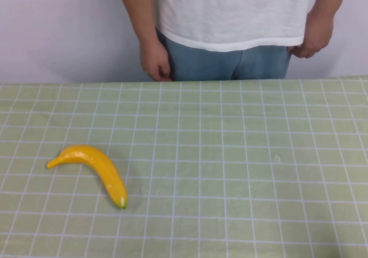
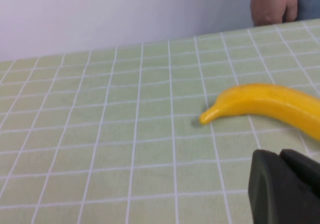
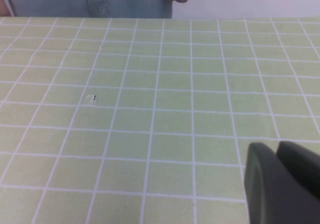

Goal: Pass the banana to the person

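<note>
The banana (image 1: 95, 169) is glossy yellow with a dark-green tip and lies flat on the near left of the table. It also shows in the left wrist view (image 2: 270, 102), a short way ahead of my left gripper (image 2: 280, 154), which is shut and empty. My right gripper (image 3: 277, 146) is shut and empty over bare cloth on the right side. Neither gripper shows in the high view. The person (image 1: 230, 16), in a white T-shirt and blue jeans, stands behind the table's far edge with both hands hanging down.
The table is covered by a light-green cloth with a white grid (image 1: 241, 154). A small pale speck (image 1: 277, 157) lies on the cloth at the right. A white wall is behind the person.
</note>
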